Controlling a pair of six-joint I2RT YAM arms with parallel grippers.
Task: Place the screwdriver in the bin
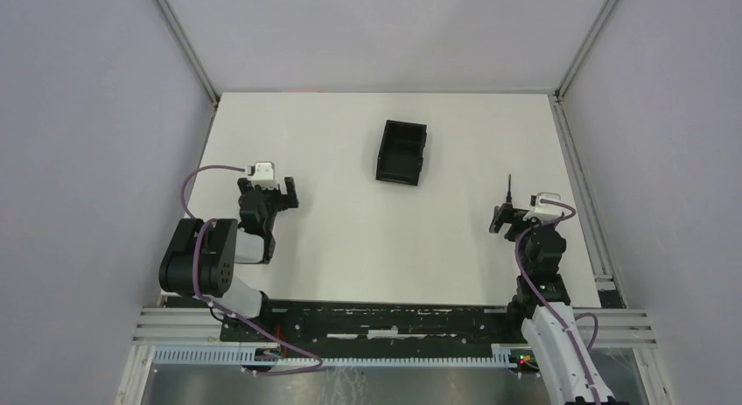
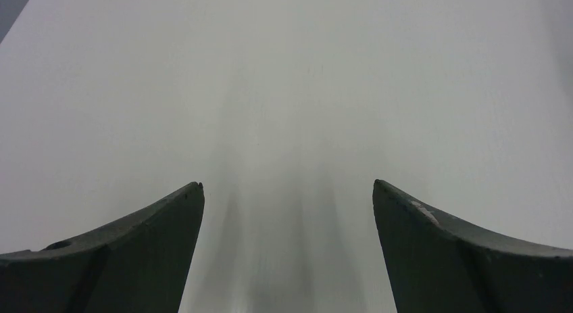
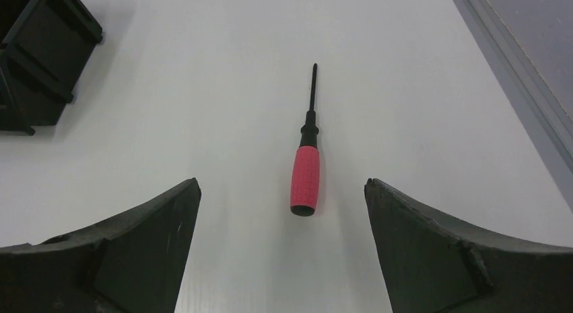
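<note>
The screwdriver [image 3: 305,179], with a red handle and a thin black shaft, lies flat on the white table in the right wrist view, its shaft pointing away. My right gripper [image 3: 282,183] is open and empty, and the handle's end lies just ahead of its fingertips, between them. In the top view only the shaft [image 1: 509,188] shows beyond the right gripper [image 1: 514,214]. The black bin [image 1: 383,153] stands open-top at the table's middle back, and its corner shows in the right wrist view [image 3: 64,36]. My left gripper [image 1: 271,190] is open and empty over bare table [image 2: 288,184].
Grey enclosure walls surround the table. A metal rail [image 1: 582,195] runs along the table's right edge, close to the right arm. The arm bases sit on a black bar [image 1: 385,322] at the near edge.
</note>
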